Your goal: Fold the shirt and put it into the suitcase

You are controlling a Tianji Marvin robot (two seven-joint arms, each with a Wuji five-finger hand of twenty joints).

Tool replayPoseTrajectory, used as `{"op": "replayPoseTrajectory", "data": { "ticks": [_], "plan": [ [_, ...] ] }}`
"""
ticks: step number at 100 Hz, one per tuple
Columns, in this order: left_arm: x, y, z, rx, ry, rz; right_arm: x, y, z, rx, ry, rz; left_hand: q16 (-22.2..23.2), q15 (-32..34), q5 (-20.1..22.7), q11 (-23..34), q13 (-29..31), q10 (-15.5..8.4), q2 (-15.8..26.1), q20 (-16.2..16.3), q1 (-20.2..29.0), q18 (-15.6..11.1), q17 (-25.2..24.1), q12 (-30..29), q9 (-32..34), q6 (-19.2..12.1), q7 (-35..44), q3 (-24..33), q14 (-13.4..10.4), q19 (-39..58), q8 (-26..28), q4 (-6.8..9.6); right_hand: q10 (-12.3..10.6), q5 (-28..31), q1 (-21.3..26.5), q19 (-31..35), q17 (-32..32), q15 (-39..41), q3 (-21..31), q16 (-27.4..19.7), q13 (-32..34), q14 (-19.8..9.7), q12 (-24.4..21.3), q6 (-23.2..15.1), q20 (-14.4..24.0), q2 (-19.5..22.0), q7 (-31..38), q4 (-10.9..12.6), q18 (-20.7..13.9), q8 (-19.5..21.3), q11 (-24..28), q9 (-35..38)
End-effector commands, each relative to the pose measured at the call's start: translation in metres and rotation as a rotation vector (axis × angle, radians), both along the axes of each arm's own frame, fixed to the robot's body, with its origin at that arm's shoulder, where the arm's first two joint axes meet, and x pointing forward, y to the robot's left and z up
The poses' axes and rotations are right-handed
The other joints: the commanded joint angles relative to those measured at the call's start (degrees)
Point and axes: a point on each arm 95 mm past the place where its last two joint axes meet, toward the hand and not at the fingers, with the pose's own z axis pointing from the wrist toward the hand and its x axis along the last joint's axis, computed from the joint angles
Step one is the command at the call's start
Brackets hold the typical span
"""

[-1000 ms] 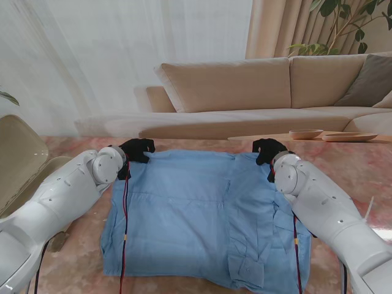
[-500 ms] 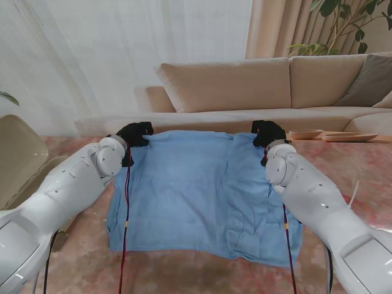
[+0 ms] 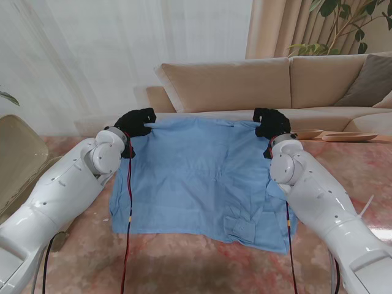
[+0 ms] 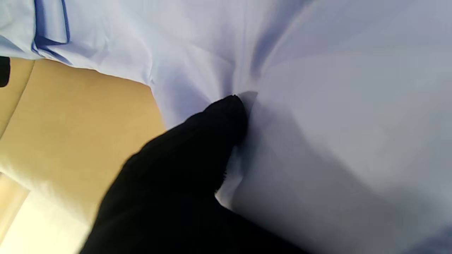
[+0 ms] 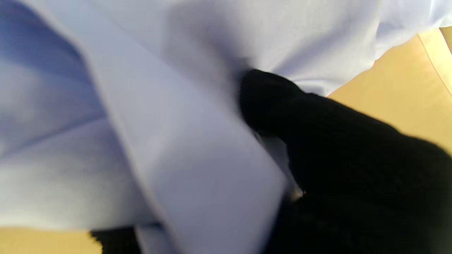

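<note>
Shirt [image 3: 202, 177] apparently stretched between robot hands

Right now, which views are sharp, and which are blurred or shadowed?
Stand view: sharp, evenly daylit, light blue cotton shirt clear. Left wrist view: black-gloved left hand soft, casting shadow on cloth. Right wrist view: black-gloved right hand smeared, fabric blurred.

The shirt [image 3: 199, 174] at the centre of the frame is plain light blue, its seams a darker blue. Both hands, left [image 3: 136, 122] and right [image 3: 271, 122], are black on white arms with red cables. The table [image 3: 184, 269] along the lower edge is mottled pink; the sofa [image 3: 245, 86] across the upper right is beige.
</note>
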Motion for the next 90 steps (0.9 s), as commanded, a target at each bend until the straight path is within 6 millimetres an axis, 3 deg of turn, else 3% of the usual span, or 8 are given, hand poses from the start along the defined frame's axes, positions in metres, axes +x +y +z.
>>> {"op": "replayPoseTrajectory", "data": {
  "ticks": [1, 6, 21, 24, 29, 31, 44, 90],
  "plan": [
    [-0.007, 0.009, -0.008, 0.009, 0.011, 0.013, -0.005, -0.01, -0.004, -0.006, 0.006, -0.002, 1.03, 1.73, -1.55, 2.43, 0.82, -0.23, 1.41, 1.06, 2.92, -0.11, -0.03, 0.03, -0.01, 0.41, 0.41, -0.83, 1.58, 3.79, 1.13, 1.92, 8.33, -0.94, 1.58, 6.68, 2.26, 2.45, 3.24, 2.6, 2.67, -5.8, 1.21, -1.79, 0.23, 0.68, 2.7, 2.44, -4.25, 0.15, 4.32, -0.98],
    [-0.013, 0.011, -0.007, 0.011, 0.004, 0.016, -0.01, -0.014, -0.003, -0.002, -0.006, 0.001, 1.03, 1.71, -1.54, 2.3, 0.8, 0.78, 1.36, 1.1, 2.97, -0.04, -0.08, -0.02, -0.15, 0.41, 0.41, -0.9, 1.74, 3.77, 1.13, 1.81, 8.16, -0.82, 1.61, 6.72, 2.26, 2.45, 3.21, 2.6, 2.67, -5.8, 1.1, -1.96, 0.15, 0.62, 2.66, 2.44, -4.26, 0.13, 4.27, -0.85],
    [-0.03, 0.019, -0.005, 0.023, -0.007, 0.016, -0.024, -0.026, 0.001, -0.015, -0.037, 0.024, 1.03, 1.56, -1.55, 2.2, 0.61, -0.26, 1.31, 1.22, 3.05, 0.13, -0.32, 0.05, -0.01, 0.4, 0.4, -1.23, 1.83, 3.59, 1.15, 1.42, 8.25, -0.8, 1.56, 6.76, 2.24, 2.38, 3.13, 2.58, 2.65, -5.77, 1.02, -2.0, 0.02, 0.62, 2.62, 2.43, -4.27, 0.15, 4.19, -0.79],
    [-0.034, 0.02, -0.005, 0.024, -0.009, 0.014, -0.027, -0.028, 0.001, -0.019, -0.042, 0.028, 1.01, 1.5, -1.55, 1.96, 0.6, 1.57, 1.25, 1.24, 3.1, 0.18, -0.47, 0.03, -0.21, 0.41, 0.39, -1.35, 1.83, 3.48, 1.15, 1.29, 8.22, -0.81, 1.53, 6.75, 2.21, 2.35, 3.1, 2.57, 2.64, -5.76, 1.01, -2.0, 0.0, 0.64, 2.62, 2.43, -4.27, 0.15, 4.17, -0.81],
    [-0.039, 0.021, -0.004, 0.025, -0.012, 0.009, -0.032, -0.031, 0.002, -0.023, -0.047, 0.036, 1.0, 1.43, -1.55, 1.88, 0.58, 1.91, 1.18, 1.27, 3.16, 0.26, -0.55, 0.09, -0.19, 0.4, 0.39, -1.48, 1.87, 3.4, 1.16, 1.16, 8.06, -0.8, 1.6, 6.72, 2.16, 2.26, 3.04, 2.54, 2.64, -5.73, 0.99, -2.01, -0.05, 0.57, 2.62, 2.42, -4.26, 0.16, 4.13, -0.8],
    [-0.041, 0.021, -0.004, 0.027, -0.013, 0.006, -0.034, -0.032, 0.001, -0.024, -0.049, 0.04, 1.0, 1.4, -1.35, 1.91, 0.58, 0.31, 1.21, 1.31, 3.19, 0.33, -0.55, 0.15, 0.04, 0.26, 0.28, -1.56, 1.88, 3.36, 1.05, 1.04, 8.05, -0.8, 1.62, 6.72, 2.15, 2.24, 3.03, 2.54, 2.65, -5.72, 0.99, -2.01, -0.07, 0.57, 2.62, 2.41, -4.25, 0.16, 4.13, -0.8],
    [-0.055, 0.023, -0.004, 0.036, -0.008, -0.018, -0.048, -0.036, -0.001, -0.02, -0.067, 0.057, 0.95, 1.12, -1.22, 1.38, 0.48, 1.95, 1.04, 1.49, 3.34, 0.5, -0.73, 0.54, 0.08, 0.18, 0.11, -1.89, 2.03, 3.13, 1.09, 0.6, 7.95, -0.57, 1.6, 6.73, 2.14, 2.19, 2.92, 2.53, 2.65, -5.7, 0.83, -2.11, -0.14, 0.44, 2.52, 2.41, -4.23, 0.1, 3.97, -0.51],
    [-0.102, 0.035, -0.01, 0.062, 0.018, -0.031, -0.104, -0.039, -0.015, -0.037, -0.11, 0.153, 0.88, 0.63, -1.18, 0.74, 0.35, 0.81, 0.91, 1.73, 3.48, 0.84, -0.95, 1.22, 0.5, 0.14, 0.05, -2.25, 2.38, 2.74, 1.16, -0.09, 7.82, -0.11, 1.67, 6.57, 1.99, 1.91, 2.72, 2.51, 2.62, -5.18, 0.62, -2.16, -0.27, -0.06, 2.18, 2.62, -3.84, 0.01, 3.46, 0.24]
  ]
}}
